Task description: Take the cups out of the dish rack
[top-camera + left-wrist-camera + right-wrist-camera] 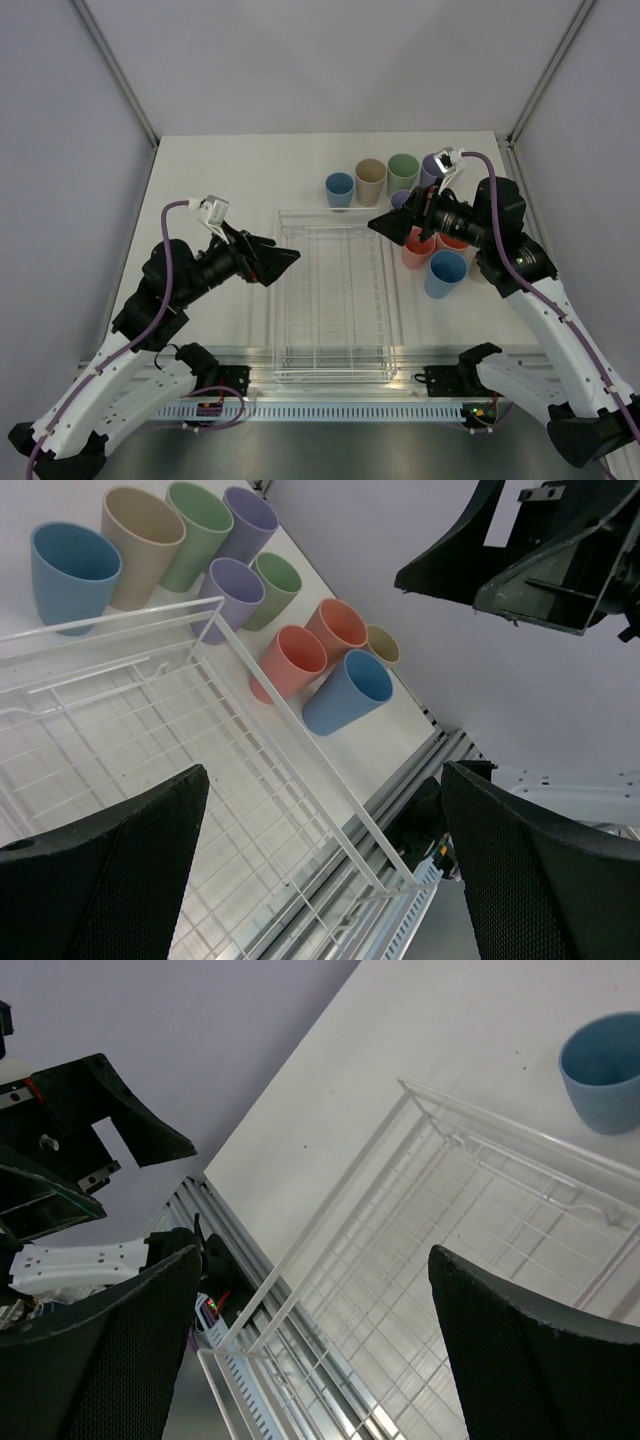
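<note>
The white table (200, 180) stands in a grey-walled booth. At lower centre of the top view the dish rack (335, 375) lies empty, so the unloading looks done. At mid-frame, the left gripper (285, 262) and right gripper (388, 228) flank it, jaws wide, holding nothing. The cups (371, 180) cluster at upper right, on the table past the rack's far corner. The right gripper hangs well above 2 of them, a coral cup (415, 250) and a blue cup (445, 272); a careless descent could topple them into their neighbours.
</note>
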Tool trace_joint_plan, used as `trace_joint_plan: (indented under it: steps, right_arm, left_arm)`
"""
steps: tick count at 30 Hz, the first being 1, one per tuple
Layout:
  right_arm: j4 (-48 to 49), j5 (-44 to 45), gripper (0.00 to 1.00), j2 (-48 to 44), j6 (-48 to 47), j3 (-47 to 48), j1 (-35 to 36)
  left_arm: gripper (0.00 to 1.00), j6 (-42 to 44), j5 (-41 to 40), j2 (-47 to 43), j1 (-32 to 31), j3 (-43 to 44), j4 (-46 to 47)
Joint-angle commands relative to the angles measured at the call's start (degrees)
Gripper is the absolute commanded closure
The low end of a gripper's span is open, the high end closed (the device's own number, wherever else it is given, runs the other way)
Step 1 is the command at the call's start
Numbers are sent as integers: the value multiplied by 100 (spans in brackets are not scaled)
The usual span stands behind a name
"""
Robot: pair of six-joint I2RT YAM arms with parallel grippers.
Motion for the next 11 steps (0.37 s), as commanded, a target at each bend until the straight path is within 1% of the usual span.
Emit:
trace_joint_plan:
  steps: [1,4,11]
  right_arm:
    - [-175,555,2,53,-490,494,329]
    - [-272,819,2,98,-622,644,461]
    - [-255,960,2,106,-622,688,479]
  left_arm:
    - [0,255,126,88,-20,276,-321]
    - [0,308,100,105,-20,382,-418]
    - [0,414,56,114,-20,531,-585]
